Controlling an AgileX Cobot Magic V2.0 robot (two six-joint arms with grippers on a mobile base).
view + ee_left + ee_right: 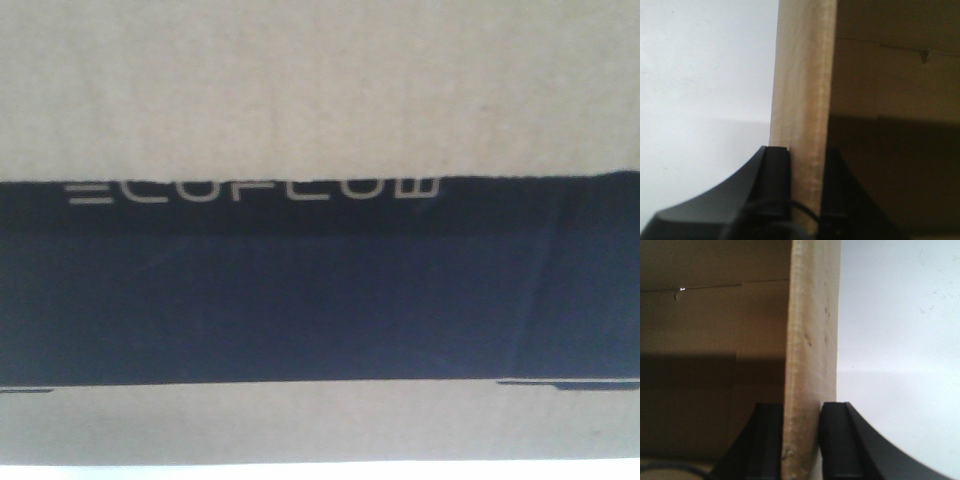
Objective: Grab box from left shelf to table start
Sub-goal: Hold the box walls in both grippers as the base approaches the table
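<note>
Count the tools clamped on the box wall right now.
2. The left tool pinches one cardboard wall of the box; the right tool pinches a wall too. The front view shows neither.

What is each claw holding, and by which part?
Both hold the box: the left claw and the right claw each pinch an upright cardboard wall, one finger inside, one outside.

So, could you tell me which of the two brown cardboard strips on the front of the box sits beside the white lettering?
The upper strip of the box: the white ECOFLOW lettering runs just below it, at the black panel's top edge. The lower strip has no lettering near it.
</note>
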